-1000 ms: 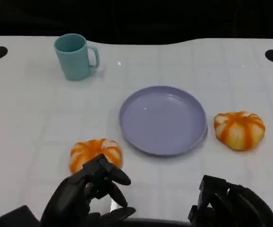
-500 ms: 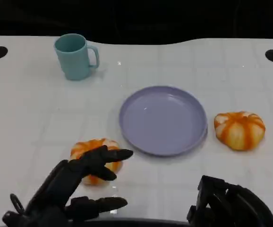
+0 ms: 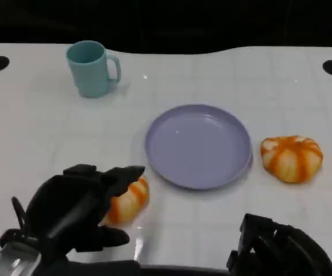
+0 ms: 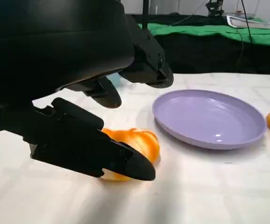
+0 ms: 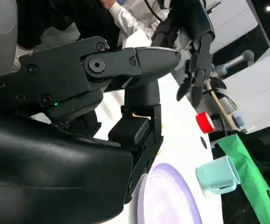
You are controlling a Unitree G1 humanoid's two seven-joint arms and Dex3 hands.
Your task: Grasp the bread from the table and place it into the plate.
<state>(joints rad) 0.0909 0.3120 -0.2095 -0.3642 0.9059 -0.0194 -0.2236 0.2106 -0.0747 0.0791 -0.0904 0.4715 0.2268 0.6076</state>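
Reach-and-grasp was the step you had in hand: your left hand [image 3: 77,204] sat over the near-left bread [image 3: 127,201], its black fingers [image 4: 102,151] spread and hooked around the roll rather than clamped on it. In the left wrist view one finger ran low along the near side of that bread while the others arched above it, and daylight showed between them and the crust, so I judged the hand open and holding nothing yet. Whether any fingertip already touched the roll, I could not tell.

That bread lay on the white table [image 3: 39,132], just beside the purple plate [image 3: 198,145] and off its near-left rim, with part of it hidden under your palm in the head view. A second orange-striped bread [image 3: 291,158] lay on the table just off the plate's right rim, untouched. A teal mug [image 3: 91,68] stood well apart at the far left.

Your right hand [image 3: 281,250] hung still above the table at the near edge, close to you; its fingers looked drawn in, but I could not say how far closed they were, and nothing showed in it.

Your next move, as I judged it, called for closing the left fingers evenly around the roll, soft as it looked, lifting it, then carrying it to the right over the plate's rim before letting go.
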